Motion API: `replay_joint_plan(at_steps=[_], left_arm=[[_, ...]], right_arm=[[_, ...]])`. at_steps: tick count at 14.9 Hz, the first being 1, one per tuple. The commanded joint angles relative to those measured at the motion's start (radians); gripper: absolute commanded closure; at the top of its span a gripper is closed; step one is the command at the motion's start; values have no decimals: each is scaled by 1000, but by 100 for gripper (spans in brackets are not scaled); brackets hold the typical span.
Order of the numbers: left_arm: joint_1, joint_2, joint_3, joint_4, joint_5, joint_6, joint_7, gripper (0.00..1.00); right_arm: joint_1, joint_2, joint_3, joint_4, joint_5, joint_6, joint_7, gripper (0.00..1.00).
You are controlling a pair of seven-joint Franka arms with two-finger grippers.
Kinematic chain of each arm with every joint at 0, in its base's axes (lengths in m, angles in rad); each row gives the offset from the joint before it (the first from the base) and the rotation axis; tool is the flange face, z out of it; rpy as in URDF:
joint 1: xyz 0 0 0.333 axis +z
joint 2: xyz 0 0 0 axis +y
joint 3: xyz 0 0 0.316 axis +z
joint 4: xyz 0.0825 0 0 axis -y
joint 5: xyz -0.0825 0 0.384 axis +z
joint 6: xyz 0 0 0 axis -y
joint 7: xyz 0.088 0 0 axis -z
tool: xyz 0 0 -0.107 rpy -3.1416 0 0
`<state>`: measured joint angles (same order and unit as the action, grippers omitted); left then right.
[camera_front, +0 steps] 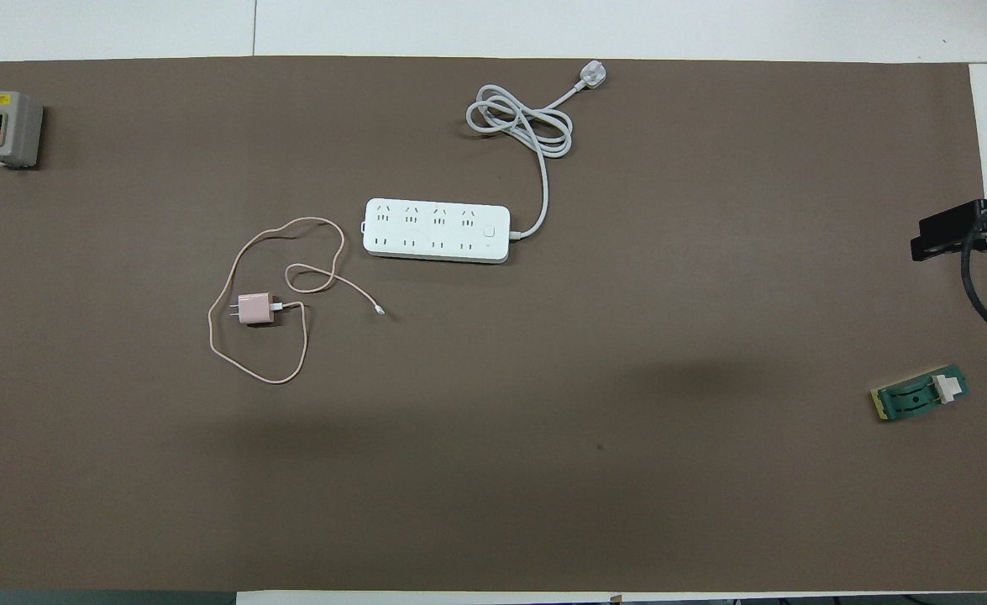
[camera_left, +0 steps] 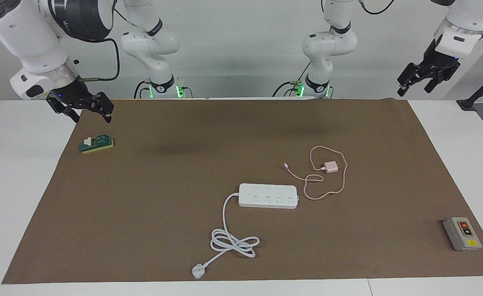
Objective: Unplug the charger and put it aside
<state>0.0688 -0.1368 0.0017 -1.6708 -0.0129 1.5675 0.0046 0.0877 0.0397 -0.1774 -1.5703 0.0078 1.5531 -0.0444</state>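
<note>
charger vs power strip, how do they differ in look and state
The charger is a small pale pink cube; the power strip is a long white bar with rows of sockets. The charger's cable is thin and pink, looped loosely around it; the power strip's cord is thick and white, coiled farther from the robots. The charger lies nearer the robots, apart from the power strip. Both lie unplugged on the brown mat.

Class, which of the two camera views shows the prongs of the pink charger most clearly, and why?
The overhead view: the charger lies flat on the mat, its two prongs pointing toward the left arm's end, seen from straight above inside its cable loop. The facing view shows the charger smaller and slantwise, its prongs only faint.
</note>
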Motion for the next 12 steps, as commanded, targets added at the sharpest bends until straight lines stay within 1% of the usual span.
replay_joint_plan(at_steps=[1,5,12], left_arm=[[-29,42,-9,26,1,33,2,0],[-52,60,-12,34,2,39,2,0],[-66,63,-15,26,1,34,29,0]], right_arm=[[-5,-3,2,-5,12,2,-12,0],[-5,-3,2,-5,14,2,-12,0],[-5,-3,2,-5,14,2,-12,0]])
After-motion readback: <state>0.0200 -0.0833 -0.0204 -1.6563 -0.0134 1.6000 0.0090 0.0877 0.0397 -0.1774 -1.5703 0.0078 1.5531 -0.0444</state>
